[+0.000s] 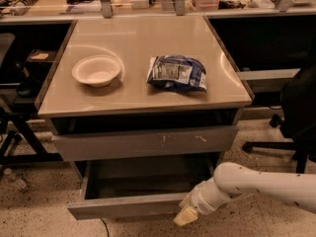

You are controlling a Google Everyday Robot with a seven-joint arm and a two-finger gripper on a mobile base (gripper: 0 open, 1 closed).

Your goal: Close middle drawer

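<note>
Gaping grey middle drawer point(127, 206), claw point(186, 215) at front

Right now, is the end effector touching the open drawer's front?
Cannot tell. The camera view puts the end effector at the right end of the drawer front; neither contact nor gap shows plainly.

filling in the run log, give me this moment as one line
middle drawer: open | gripper: at its front, right end | cabinet top: white bowl, blue snack bag | status: not yet closed
</note>
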